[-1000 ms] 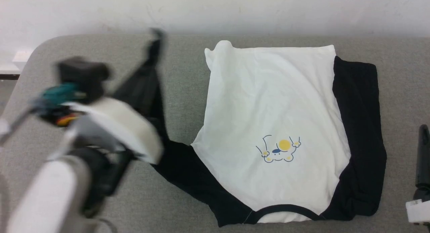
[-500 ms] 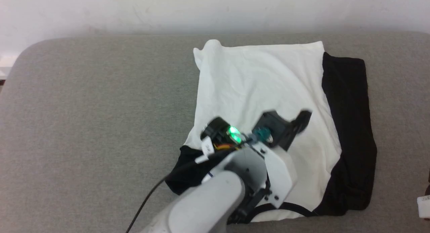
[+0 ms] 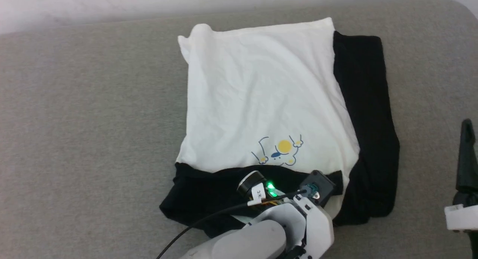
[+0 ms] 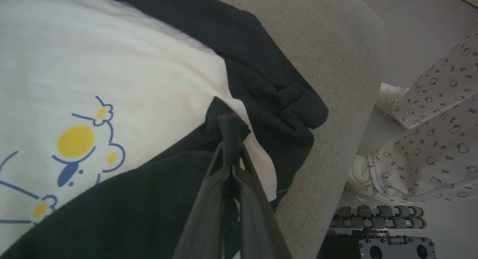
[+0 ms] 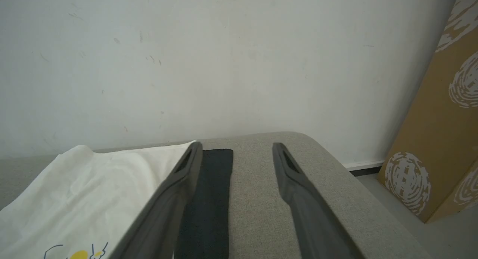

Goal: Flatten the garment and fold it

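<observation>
The grey table (image 3: 74,120) fills most of the head view and stands against a pale wall (image 5: 224,57). The shirt (image 3: 257,94) lies on it right of centre, front up, with its collar end toward the robot, its hem toward the wall and its white body mostly flat. One black sleeve (image 3: 366,102) lies folded along the body's right edge. The other sleeve (image 3: 209,184) is drawn across the chest on the robot's side of the print. Its end is pinched between the closed fingers of the left gripper (image 4: 230,130) — over the white cloth, near the black sleeve. The right gripper (image 5: 237,147) is off to the shirt's right, apart from it — jaws wide, holding nothing. The print (image 3: 280,150), yellow and blue, shows just beyond the drawn sleeve.
</observation>
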Tool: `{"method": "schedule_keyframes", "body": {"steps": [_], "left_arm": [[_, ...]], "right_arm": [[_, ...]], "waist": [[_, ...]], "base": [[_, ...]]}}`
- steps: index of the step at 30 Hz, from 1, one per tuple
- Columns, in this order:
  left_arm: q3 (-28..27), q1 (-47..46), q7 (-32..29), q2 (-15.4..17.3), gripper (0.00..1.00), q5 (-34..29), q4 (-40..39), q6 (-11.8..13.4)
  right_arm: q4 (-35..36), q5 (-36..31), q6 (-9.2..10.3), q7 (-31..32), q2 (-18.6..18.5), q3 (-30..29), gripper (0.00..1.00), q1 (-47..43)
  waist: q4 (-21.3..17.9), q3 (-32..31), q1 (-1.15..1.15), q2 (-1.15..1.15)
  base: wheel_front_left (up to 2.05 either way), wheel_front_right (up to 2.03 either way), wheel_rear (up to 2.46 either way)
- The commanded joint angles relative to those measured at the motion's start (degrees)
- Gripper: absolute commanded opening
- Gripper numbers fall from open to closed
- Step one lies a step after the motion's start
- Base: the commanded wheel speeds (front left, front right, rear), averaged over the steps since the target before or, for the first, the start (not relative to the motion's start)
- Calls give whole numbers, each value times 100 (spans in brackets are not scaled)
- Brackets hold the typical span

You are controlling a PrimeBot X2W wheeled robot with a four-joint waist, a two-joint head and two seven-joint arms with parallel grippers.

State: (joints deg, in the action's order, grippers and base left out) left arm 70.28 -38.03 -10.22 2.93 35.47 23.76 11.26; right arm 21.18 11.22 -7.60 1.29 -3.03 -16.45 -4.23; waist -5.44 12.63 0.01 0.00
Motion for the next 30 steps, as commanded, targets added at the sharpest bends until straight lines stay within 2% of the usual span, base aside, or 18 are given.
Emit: {"method": "schedule_keyframes", "body": {"steps": [1, 4, 5, 6, 7, 8, 9, 10, 18, 22, 25, 27, 29, 30], "left_arm": [[86, -106, 4, -4, 0, 154, 139, 83], [210, -135, -37, -4, 0, 363, 353, 157], [234, -124, -54, -4, 22, 447, 397, 166], [254, -113, -88, -4, 34, 520, 441, 162], [270, -96, -137, -4, 40, 580, 484, 146], [281, -71, -179, -4, 53, 639, 513, 134], [289, -48, -192, -4, 80, 686, 522, 123], [294, -27, -182, -4, 100, 735, 512, 118], [285, -166, 235, -5, 100, 1527, 48, 70], [-7, -368, 672, -5, 100, 1961, -266, 98], [-445, -465, 1230, 23, 100, 2063, -502, 139], [-727, -456, 1643, 258, 100, 2033, -801, 115], [-963, -383, 1957, 692, 100, 1900, -1124, 297], [-963, -383, 1957, 692, 100, 1900, -1124, 297]], "right_arm": [[-52, 8, 11, -28, 15, 70, 100, 113], [-106, -2, 11, -22, 15, 161, 100, 158], [-124, -7, 11, -19, 15, 166, 100, 164], [-141, -18, 11, -16, 15, 169, 100, 168], [-156, -29, 11, -10, 15, 174, 100, 171], [-169, -40, 11, -2, 15, 177, 100, 167], [-177, -48, 11, 8, 15, 174, 100, 158], [-177, -54, 11, 20, 15, 160, 100, 146], [-117, -35, 11, 98, 15, 95, 100, -17], [-54, -9, 11, 148, 15, 40, 100, -143], [-1, 4, 11, 176, 15, 11, 100, -214], [29, 9, 11, 193, 15, -5, 100, -254], [48, 11, 11, 205, 15, -15, 100, -289], [48, 11, 11, 205, 15, -15, 100, -289]], "waist": [[-257, 171, -1, 0], [-357, 163, -1, 0], [-371, 158, -1, 0], [-381, 153, -1, 0], [-385, 140, -1, 0], [-383, 119, -1, 0], [-371, 95, -1, 0], [-346, 69, -1, 0], [48, -199, -1, 0], [272, -320, -1, 0], [396, -398, -1, 0], [458, -440, -1, 0], [502, -473, -1, 0], [502, -473, -1, 0]], "base": [[0, 0, 0], [0, 0, 0], [0, 0, 0], [0, 0, 0], [0, 0, 0], [0, 0, 0], [0, 0, 0], [0, 0, 0], [0, 0, 0], [0, 0, 0], [0, 0, 0], [0, 0, 0], [0, 0, 0], [0, 0, 0]]}}
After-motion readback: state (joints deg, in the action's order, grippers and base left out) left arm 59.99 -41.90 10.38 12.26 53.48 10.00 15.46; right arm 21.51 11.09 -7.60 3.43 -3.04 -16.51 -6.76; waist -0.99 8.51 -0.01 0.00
